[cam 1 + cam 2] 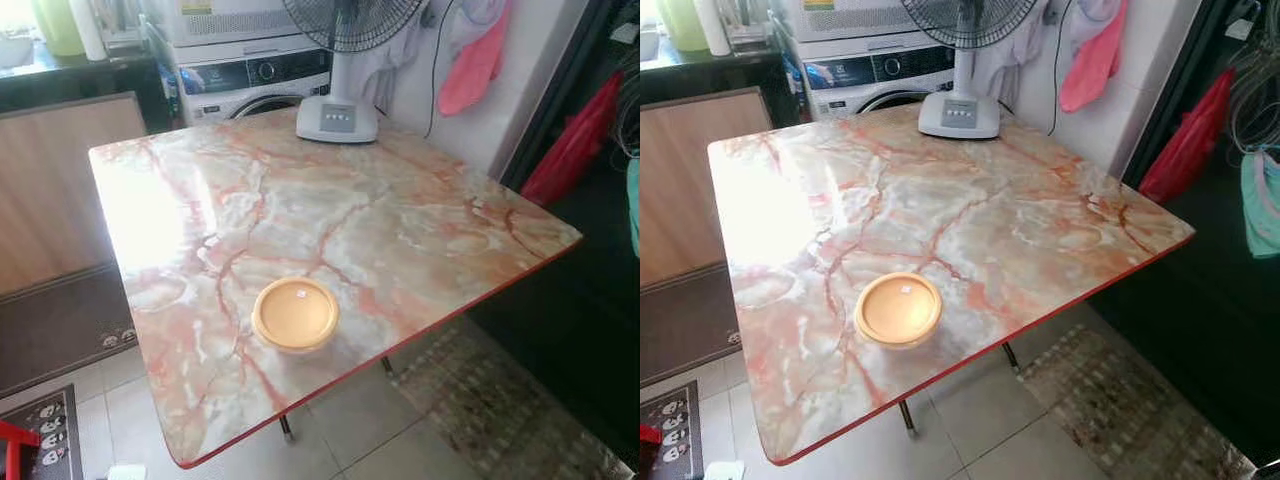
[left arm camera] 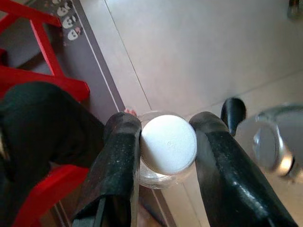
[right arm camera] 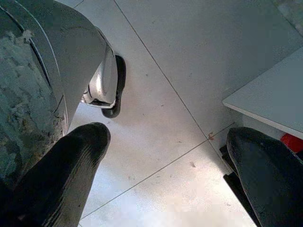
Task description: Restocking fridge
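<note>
Already my left claw is clamped on a clear bottle with a white ribbed cap, one finger pressed to each side of it just below the cap, hanging above the tiled floor. My right claw is spread wide with nothing between its fingers, also over bare tile.

My worry is the grip: the fingers pinch a smooth, rounded neck close to the top, so I judge a swing of the arm while walking could let the bottle twist or slide out and fall to the tile. A red frame stands near that arm and might be knocked in passing.

From my head I see the marble-patterned surface with a lidded orange container near its front edge, a fan base at the far edge and a washing machine behind. The left wrist view alone tells me what I carry.
</note>
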`<state>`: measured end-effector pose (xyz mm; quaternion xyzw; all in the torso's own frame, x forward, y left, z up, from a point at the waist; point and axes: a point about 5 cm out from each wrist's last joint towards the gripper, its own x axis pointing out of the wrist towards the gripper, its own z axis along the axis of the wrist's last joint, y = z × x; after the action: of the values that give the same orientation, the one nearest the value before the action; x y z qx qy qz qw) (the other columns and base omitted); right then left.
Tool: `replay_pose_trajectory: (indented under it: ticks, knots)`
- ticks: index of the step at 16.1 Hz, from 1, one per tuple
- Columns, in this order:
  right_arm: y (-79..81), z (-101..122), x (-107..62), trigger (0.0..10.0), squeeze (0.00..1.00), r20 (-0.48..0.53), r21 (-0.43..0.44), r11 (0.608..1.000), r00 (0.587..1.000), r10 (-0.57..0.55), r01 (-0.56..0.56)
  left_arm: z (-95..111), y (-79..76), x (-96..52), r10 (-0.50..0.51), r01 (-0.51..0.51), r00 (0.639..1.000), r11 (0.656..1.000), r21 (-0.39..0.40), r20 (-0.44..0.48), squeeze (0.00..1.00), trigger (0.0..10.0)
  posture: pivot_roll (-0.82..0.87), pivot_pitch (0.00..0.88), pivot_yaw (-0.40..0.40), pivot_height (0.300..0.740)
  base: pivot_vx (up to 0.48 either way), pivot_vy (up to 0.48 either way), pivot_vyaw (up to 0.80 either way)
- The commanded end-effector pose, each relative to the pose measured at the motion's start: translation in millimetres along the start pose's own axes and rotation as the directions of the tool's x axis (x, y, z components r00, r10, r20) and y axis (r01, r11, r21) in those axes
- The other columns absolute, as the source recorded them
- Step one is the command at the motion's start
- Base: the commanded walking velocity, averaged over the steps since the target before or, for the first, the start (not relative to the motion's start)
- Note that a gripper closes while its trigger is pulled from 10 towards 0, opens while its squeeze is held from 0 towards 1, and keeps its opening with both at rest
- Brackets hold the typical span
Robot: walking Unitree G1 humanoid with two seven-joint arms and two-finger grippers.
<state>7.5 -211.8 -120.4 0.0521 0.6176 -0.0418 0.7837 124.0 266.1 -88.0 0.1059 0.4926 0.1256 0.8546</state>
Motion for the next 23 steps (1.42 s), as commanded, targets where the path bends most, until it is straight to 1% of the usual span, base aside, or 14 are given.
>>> replay_pose_trajectory:
  ticks: [1,2,3,5,9,12,15,16,19,23]
  knots:
    - [6.0,-6,-0.1,10.0,0.0,-0.022,-0.006,1.0,1.0,0.021,-0.021,-9,1.3,-1.9,0.0,0.001,1.0,1.0,0.019,-0.019,0.0,10.0,0.14,0.0,-0.016,0.74,0.0,0.0,0.0]
    - [5.3,-6,-0.2,10.0,0.0,-0.019,0.001,1.0,1.0,0.016,-0.016,-12,0.8,-2.6,0.005,-0.005,1.0,1.0,-0.018,-0.029,0.0,10.0,0.14,0.0,-0.019,0.74,0.0,0.0,0.0]
    - [5.1,-6,-0.2,10.0,0.0,-0.016,0.0,1.0,1.0,0.015,-0.015,-13,0.3,-2.8,0.002,-0.003,1.0,1.0,-0.017,-0.03,0.0,10.0,0.15,0.0,-0.02,0.74,0.0,0.0,0.0]
    - [4.0,-5,-0.3,10.0,0.0,-0.006,-0.015,1.0,1.0,0.0,0.0,-15,-1.6,-3.5,-0.011,0.011,0.999,1.0,-0.004,-0.035,0.0,10.0,0.14,0.0,-0.021,0.74,0.0,0.0,0.0]
    - [4.2,-7,-0.5,10.0,0.0,-0.012,-0.001,1.0,1.0,-0.013,0.013,-18,-4.8,-4.3,-0.035,0.036,0.999,0.999,0.023,-0.04,0.0,10.0,0.1,0.0,-0.004,0.74,0.0,0.0,0.0]
    - [4.7,-8,-0.5,10.0,0.0,-0.016,-0.009,1.0,1.0,-0.005,0.004,-14,-6.9,-3.4,-0.044,0.045,0.999,0.998,0.033,-0.027,0.0,10.0,0.11,0.0,-0.005,0.74,-0.08,0.0,0.0]
    - [4.5,-6,-0.3,10.0,0.0,-0.015,-0.025,1.0,1.0,-0.002,0.002,-15,-1.9,-3.4,-0.035,0.036,0.999,0.999,0.032,-0.04,0.0,10.0,0.11,0.0,-0.014,0.74,-0.173,0.0,0.0]
    - [4.4,-6,-0.3,10.0,0.0,-0.018,-0.038,0.999,1.0,0.0,-0.001,-19,0.1,-4.1,-0.034,0.035,0.998,0.999,0.025,-0.048,0.0,10.0,0.11,0.0,-0.017,0.74,-0.277,0.0,0.0]
    - [3.6,-7,-0.5,10.0,0.0,-0.022,-0.039,0.999,1.0,-0.001,0.0,-27,4.3,-6.5,-0.031,0.032,0.997,0.999,0.018,-0.065,0.0,10.0,0.11,0.0,-0.02,0.74,-0.277,0.0,0.0]
    - [3.3,-7,-0.7,10.0,0.0,-0.018,-0.044,0.999,1.0,-0.008,0.007,-27,4.8,-6.2,-0.034,0.036,0.997,0.999,0.032,-0.076,0.0,10.0,0.11,0.0,-0.017,0.74,-0.282,0.0,0.0]
